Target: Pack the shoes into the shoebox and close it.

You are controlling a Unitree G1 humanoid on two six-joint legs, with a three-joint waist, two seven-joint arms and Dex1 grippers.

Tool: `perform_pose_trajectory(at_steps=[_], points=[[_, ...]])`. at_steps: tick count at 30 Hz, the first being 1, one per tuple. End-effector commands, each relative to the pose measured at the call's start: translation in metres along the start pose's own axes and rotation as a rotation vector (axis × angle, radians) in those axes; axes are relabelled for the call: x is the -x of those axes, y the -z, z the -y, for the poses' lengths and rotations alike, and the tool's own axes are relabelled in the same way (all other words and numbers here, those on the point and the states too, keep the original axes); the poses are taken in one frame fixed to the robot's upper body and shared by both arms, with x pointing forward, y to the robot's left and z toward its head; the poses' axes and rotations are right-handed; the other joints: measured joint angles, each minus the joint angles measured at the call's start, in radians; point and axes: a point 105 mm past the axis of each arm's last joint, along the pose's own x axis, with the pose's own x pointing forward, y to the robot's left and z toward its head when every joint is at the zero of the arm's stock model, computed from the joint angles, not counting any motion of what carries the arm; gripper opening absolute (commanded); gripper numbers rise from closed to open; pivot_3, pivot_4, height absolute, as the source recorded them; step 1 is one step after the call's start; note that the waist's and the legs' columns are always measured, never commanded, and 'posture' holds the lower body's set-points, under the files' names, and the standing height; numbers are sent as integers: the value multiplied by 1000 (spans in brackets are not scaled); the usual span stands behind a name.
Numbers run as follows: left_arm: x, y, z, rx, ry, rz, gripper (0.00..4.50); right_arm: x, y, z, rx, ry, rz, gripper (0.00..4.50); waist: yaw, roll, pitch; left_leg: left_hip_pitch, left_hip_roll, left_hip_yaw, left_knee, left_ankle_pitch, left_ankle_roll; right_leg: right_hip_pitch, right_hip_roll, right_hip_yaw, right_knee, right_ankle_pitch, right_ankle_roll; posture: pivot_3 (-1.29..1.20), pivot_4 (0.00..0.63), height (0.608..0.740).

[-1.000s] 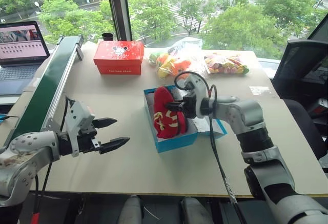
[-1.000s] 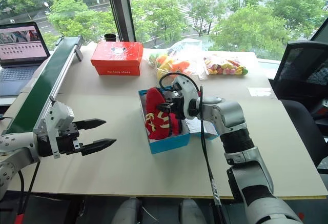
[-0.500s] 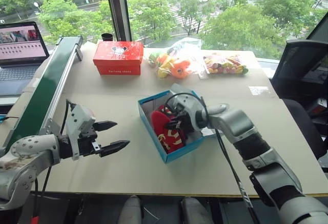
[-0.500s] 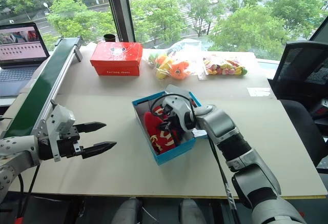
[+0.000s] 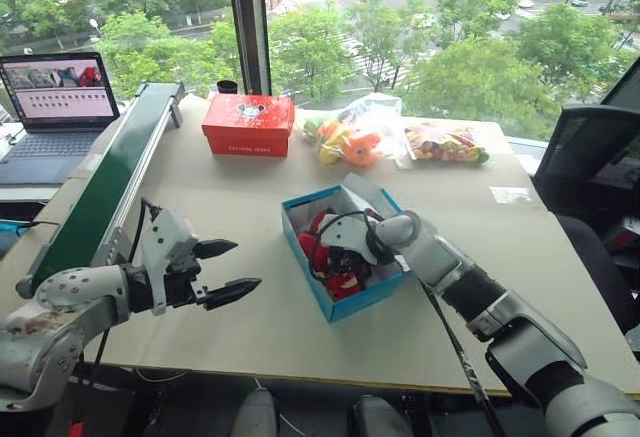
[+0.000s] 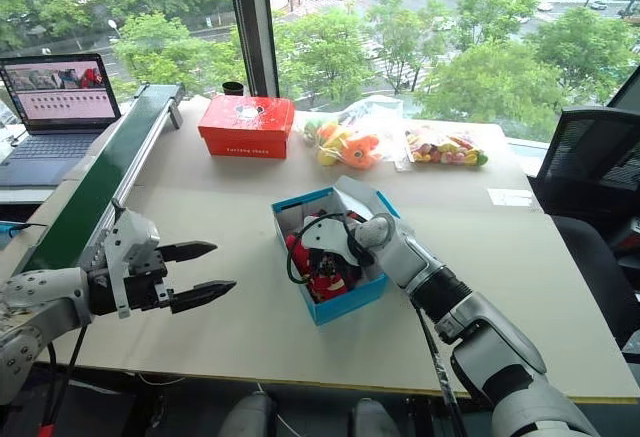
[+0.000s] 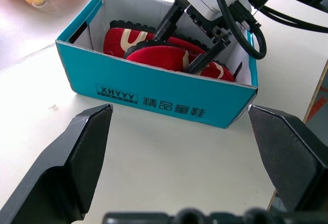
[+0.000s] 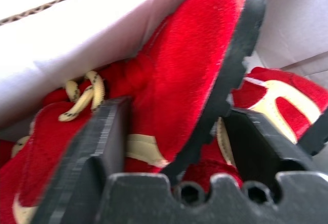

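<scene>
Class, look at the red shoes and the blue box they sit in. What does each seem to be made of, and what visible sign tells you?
The shoes: likely soft fabric, a fuzzy, matte red nap, with pale yellow patches, yellow laces and a dark ridged sole edge that looks like rubber or foam.
The shoebox: apparently cardboard, smooth blue printed outside with lettering, pale plain inside, thin flat walls and folded corners.

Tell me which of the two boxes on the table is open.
The blue shoebox in the middle of the table is open, with the red shoes inside. The red box at the far side has its lid shut.
</scene>
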Motion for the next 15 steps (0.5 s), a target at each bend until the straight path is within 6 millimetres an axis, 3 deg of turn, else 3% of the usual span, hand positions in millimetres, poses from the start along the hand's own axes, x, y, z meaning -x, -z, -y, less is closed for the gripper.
perform_pose_trajectory(at_steps=[1, 4, 8, 12, 15], points=[[-3, -10, 0, -48, 17, 31, 4500, 8, 14, -13, -240, -105, -20, 4452, 2, -1, 0, 0, 0, 0, 0, 0, 0, 0, 0, 0, 0, 0, -1, 0, 150, 739], [-4, -10, -1, -55, 30, 25, 4500, 37, -19, 7, -371, -89, 128, 4452, 2, 2, 1, -6, 0, 0, -1, 0, 0, -2, 0, 0, 1, 3, -5, 0, 150, 739], [-7, -11, -3, -65, 46, 20, 4500, 73, -41, 26, -436, -44, 232, 4452, -7, 7, 7, -15, 0, -1, -1, 0, 0, -11, 1, 0, 2, 4, -6, 0, 150, 739], [-10, -12, -2, -79, 82, 7, 4500, 106, -56, 41, -498, -4, 334, 4452, -14, 9, 13, -16, 0, 0, -1, 0, 1, -12, 1, 0, 2, 4, -5, 0, 150, 739], [-12, -12, -2, -101, 116, -11, 4500, 128, -48, 37, -523, 8, 344, 4452, -15, 10, 16, -16, 0, 0, -1, 0, 1, -12, 1, 0, 2, 4, -5, 0, 150, 739]])
